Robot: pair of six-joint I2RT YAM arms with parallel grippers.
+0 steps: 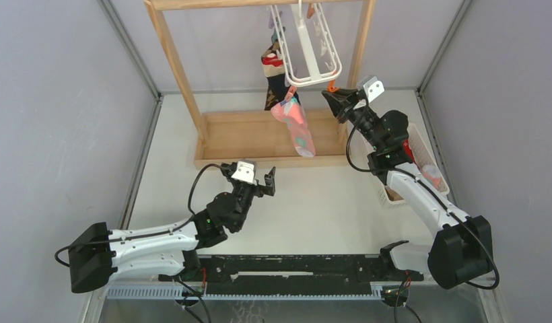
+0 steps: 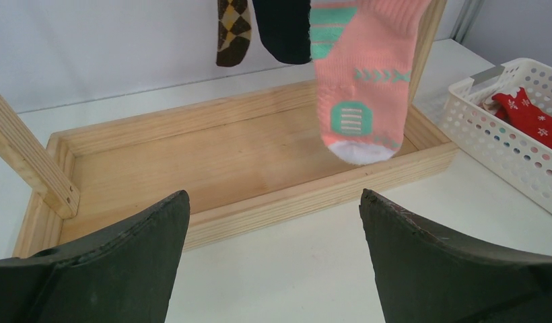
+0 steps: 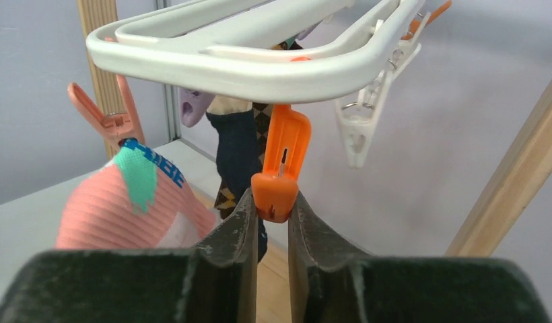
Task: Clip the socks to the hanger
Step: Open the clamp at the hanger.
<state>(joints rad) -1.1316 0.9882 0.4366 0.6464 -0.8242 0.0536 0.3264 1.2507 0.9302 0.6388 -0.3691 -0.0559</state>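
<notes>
The white hanger (image 1: 314,64) hangs from the wooden rack, its frame (image 3: 260,60) just above my right gripper. My right gripper (image 3: 272,198) is shut on the lower end of an orange clip (image 3: 283,161) dangling from the frame's near edge (image 1: 332,97). A pink sock with teal marks (image 1: 297,128) hangs from a pink clip (image 3: 101,114); a dark sock (image 2: 283,30) and an argyle sock (image 2: 233,30) hang behind it. A red snowflake sock (image 2: 532,118) lies in the basket. My left gripper (image 2: 273,195) is open and empty, low over the table in front of the rack's base (image 1: 248,169).
The tall wooden rack (image 1: 176,60) stands on a shallow wooden tray base (image 2: 213,161). A white perforated basket (image 1: 428,161) sits at the right beside the right arm. A free white clip (image 3: 357,128) hangs right of the orange one. Grey walls enclose the table.
</notes>
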